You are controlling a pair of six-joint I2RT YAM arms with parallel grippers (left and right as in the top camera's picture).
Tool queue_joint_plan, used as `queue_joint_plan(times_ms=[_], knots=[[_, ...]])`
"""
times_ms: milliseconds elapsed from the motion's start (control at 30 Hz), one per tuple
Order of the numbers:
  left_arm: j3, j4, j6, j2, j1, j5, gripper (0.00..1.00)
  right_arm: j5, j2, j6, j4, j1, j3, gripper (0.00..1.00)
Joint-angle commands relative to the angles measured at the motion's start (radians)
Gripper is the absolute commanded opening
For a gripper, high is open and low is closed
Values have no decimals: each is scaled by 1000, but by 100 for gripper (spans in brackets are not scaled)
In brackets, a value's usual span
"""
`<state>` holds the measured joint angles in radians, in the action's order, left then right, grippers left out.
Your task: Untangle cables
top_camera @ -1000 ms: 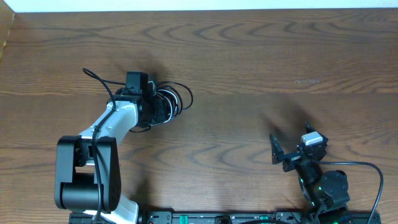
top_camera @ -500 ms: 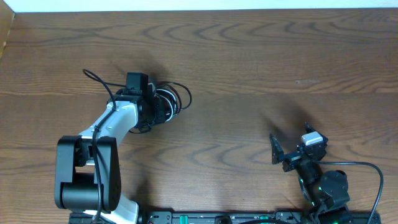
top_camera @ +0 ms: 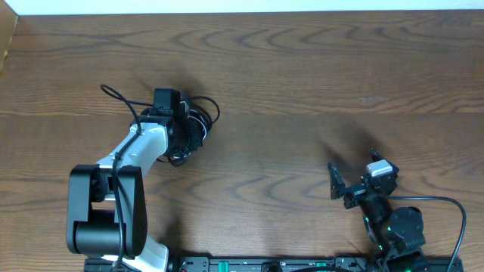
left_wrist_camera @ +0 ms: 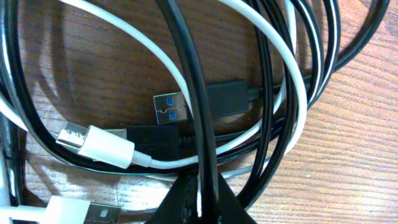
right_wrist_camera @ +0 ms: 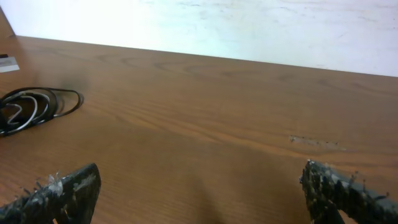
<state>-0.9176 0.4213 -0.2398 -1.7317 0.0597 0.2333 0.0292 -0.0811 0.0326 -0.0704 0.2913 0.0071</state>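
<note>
The black and white cables [top_camera: 203,119] lie coiled together on the wooden table, left of centre. My left gripper [top_camera: 189,130] is down on the coil. In the left wrist view its fingertips [left_wrist_camera: 202,208] are shut on a strand of the black cable [left_wrist_camera: 191,93], with a sliver of white beside it. The white cable [left_wrist_camera: 273,43] loops across it. A black USB plug [left_wrist_camera: 205,102] and a white plug [left_wrist_camera: 99,144] lie inside the loops. My right gripper [top_camera: 354,177] stands open and empty near the front right, far from the cables [right_wrist_camera: 37,106].
The left arm's own thick black wire [top_camera: 121,98] loops out behind its wrist. The table's back edge [top_camera: 242,12] meets a white wall. A second white plug [left_wrist_camera: 68,211] lies at the lower left of the left wrist view.
My left gripper has closed on the black cable. The coil's outer loop has drawn in toward the gripper and looks smaller. The right arm has not moved.
</note>
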Motion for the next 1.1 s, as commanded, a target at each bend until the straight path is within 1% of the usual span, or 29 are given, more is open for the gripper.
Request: queue_joint_plan(times_ms=[0,200,267,533,767,1067], knots=[[14,3,-10,-16,-6,-11,11,-4,1,-15,-5,4,-2,99],[14,3,-10,-16,-6,-11,17,-4,1,-15,-5,4,-2,99],[14,3,-10,-16,-6,-11,27,-4,1,-15,-5,4,-2,99],[14,3,-10,-16,-6,-11,40,-4,1,-15,-5,4,-2,99],[14,3,-10,-16,-6,-18,53,-4,1,-15,-5,4,-2,99],[14,2,-29,-16,0,-17,53,-4,1,-15,-5,4,-2,99]])
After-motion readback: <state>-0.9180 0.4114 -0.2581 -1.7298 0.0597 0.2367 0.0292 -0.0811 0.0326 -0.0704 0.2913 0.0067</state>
